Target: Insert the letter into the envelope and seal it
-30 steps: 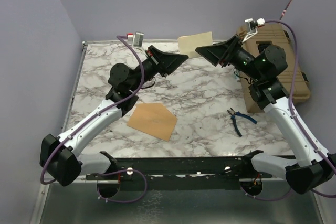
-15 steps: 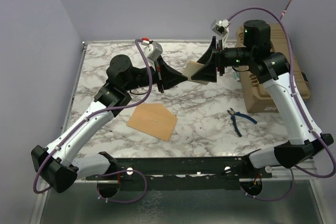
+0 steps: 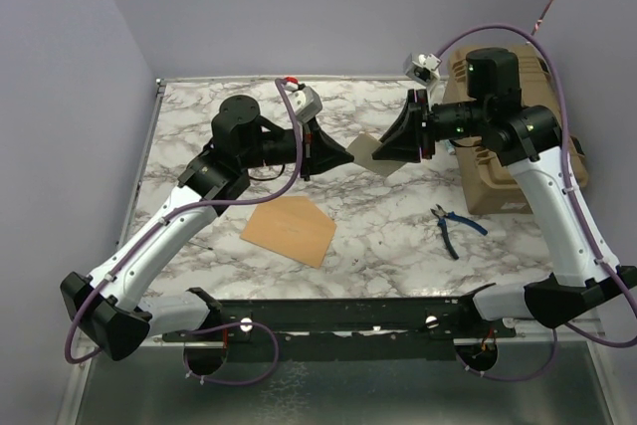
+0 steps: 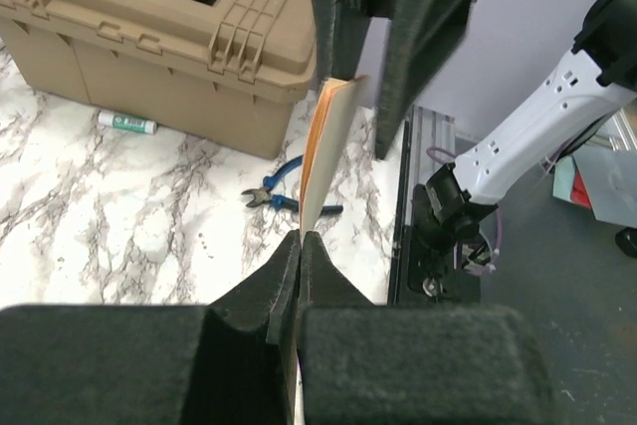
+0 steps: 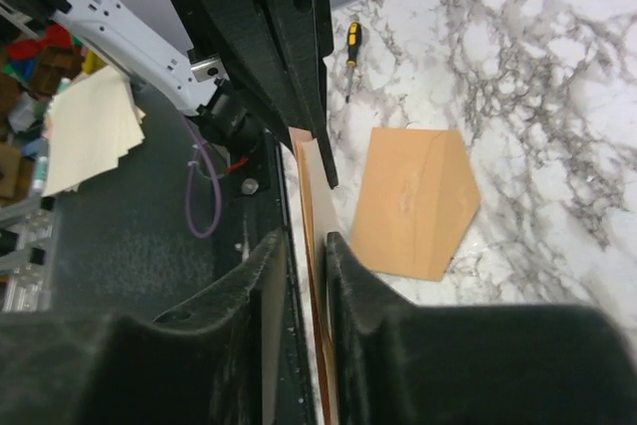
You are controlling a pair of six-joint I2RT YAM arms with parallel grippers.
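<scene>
L gripper (image 3: 345, 154) pinched tight on one edge of letter (image 3: 366, 154), held upright in air over table (image 3: 199, 136) centre. R gripper (image 3: 382, 150) jaws part-open, straddling opposite edge w/ gap showing. Envelope (image 3: 290, 230) flat on table, nearer, left of centre.

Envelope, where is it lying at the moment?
In the top view the envelope lies flat on the marble table, left of centre toward the near edge, with the blue-handled pliers off to its right.
</scene>
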